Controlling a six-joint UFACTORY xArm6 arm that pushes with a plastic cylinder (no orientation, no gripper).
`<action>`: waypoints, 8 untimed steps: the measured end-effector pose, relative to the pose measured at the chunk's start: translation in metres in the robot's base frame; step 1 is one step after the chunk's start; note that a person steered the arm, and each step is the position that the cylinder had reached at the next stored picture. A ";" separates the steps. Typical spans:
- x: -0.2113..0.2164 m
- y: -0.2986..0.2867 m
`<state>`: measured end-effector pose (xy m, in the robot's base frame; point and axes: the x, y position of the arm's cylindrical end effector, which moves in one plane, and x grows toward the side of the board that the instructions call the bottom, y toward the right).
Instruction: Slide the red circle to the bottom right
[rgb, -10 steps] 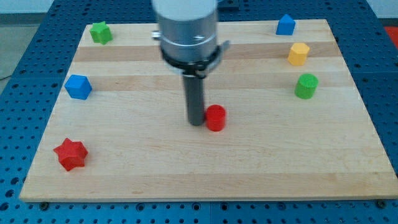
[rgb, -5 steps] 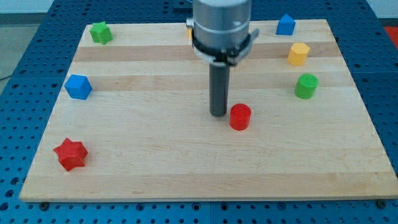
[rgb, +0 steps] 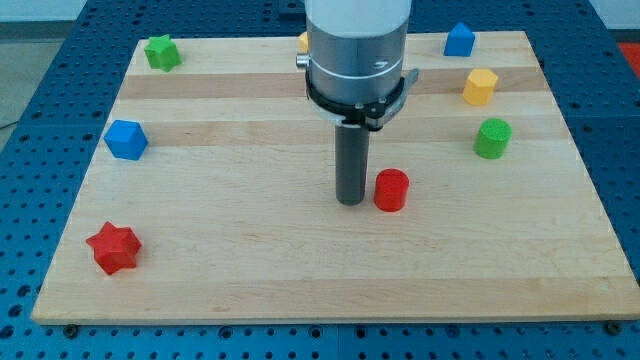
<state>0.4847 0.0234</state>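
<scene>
The red circle (rgb: 391, 190) is a short red cylinder standing near the middle of the wooden board (rgb: 250, 270), a little to the view's right of centre. My tip (rgb: 351, 202) rests on the board just to the view's left of the red circle, almost touching its side. The rod rises straight up into the grey arm body (rgb: 357, 45).
A red star (rgb: 113, 248) lies at the bottom left, a blue block (rgb: 126, 139) at the left, a green star (rgb: 160, 52) at the top left. A blue block (rgb: 459, 40), a yellow block (rgb: 481, 87) and a green cylinder (rgb: 492, 138) stand at the right. A yellow block (rgb: 302, 42) peeks from behind the arm.
The red circle has slid to the view's right, from about mid-board. My tip followed it to the right and dropped slightly toward the view's bottom.
</scene>
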 end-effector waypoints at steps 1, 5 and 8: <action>0.004 0.044; -0.025 0.098; 0.033 0.119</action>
